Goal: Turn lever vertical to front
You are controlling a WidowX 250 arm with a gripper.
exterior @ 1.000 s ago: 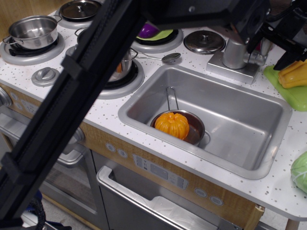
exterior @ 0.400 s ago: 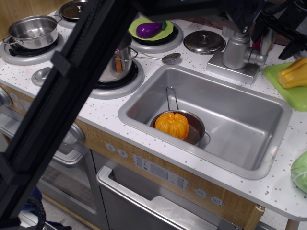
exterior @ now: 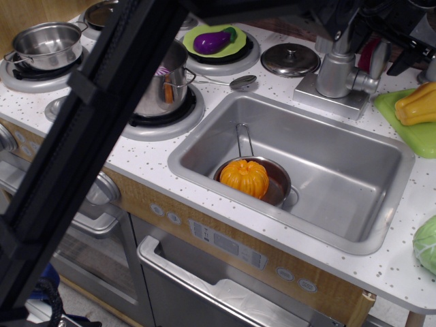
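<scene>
While arm (exterior: 102,116) blocks most of left side: gripper (exterior: 381,30) at counter's back-right edge, above faucet (exterior: 335,68); fingers in view just right of faucet lever, can't tell if spread or pressed together. Lever (exterior: 377,60) on faucet's right side, standing roughly upright, partly hidden behind dark gripper parts. Orange pumpkin (exterior: 244,178) in small pan (exterior: 276,185) inside sink (exterior: 327,129). Eggplant (exterior: 212,42) on green plate (exterior: 197,34), back edge. No readable text or brand visible.

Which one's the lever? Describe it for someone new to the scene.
Start at the steel sink; behind its back rim stands the silver faucet on a square base. The lever is the flat grey paddle rising from a stub on the faucet's right side, unlike the thick round column beside it.
</scene>
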